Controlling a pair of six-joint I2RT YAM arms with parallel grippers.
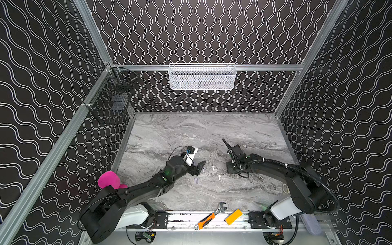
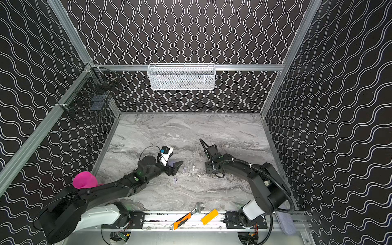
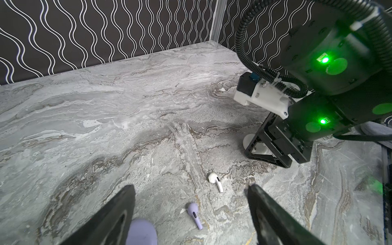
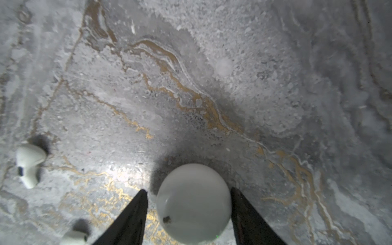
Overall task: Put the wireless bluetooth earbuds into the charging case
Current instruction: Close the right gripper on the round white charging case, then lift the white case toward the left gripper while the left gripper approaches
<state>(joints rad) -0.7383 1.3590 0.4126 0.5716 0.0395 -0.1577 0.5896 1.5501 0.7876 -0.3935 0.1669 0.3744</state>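
Nearest of all, on the aluminium rail (image 1: 186, 218) along the near edge of the marble-patterned tabletop (image 1: 191, 131), lie an adjustable wrench (image 1: 206, 220) with an orange-and-black handle and an orange block (image 1: 233, 216).

Four earbuds lie loose on the bare tabletop around its middle, somewhat toward the near edge, between the two grippers and apart from both cases. One lavender earbud (image 1: 203, 169) lies just beside the left gripper's finger. A second lavender earbud (image 1: 195, 180) lies closer to the near edge. One white earbud (image 1: 213, 167) and a second white earbud (image 1: 219, 177) lie toward the right gripper.

In the left wrist view the left gripper (image 3: 191, 186) has its fingers spread wide and holds nothing. The round lavender case (image 3: 142, 232) rests on the tabletop, partly hidden by one finger.

The right gripper (image 4: 188, 189) points down with its fingers on either side of the round white case (image 4: 194, 212), which sits on the tabletop. One finger seems to touch the case's side, while a thin gap shows at the other, so it is not clamped.
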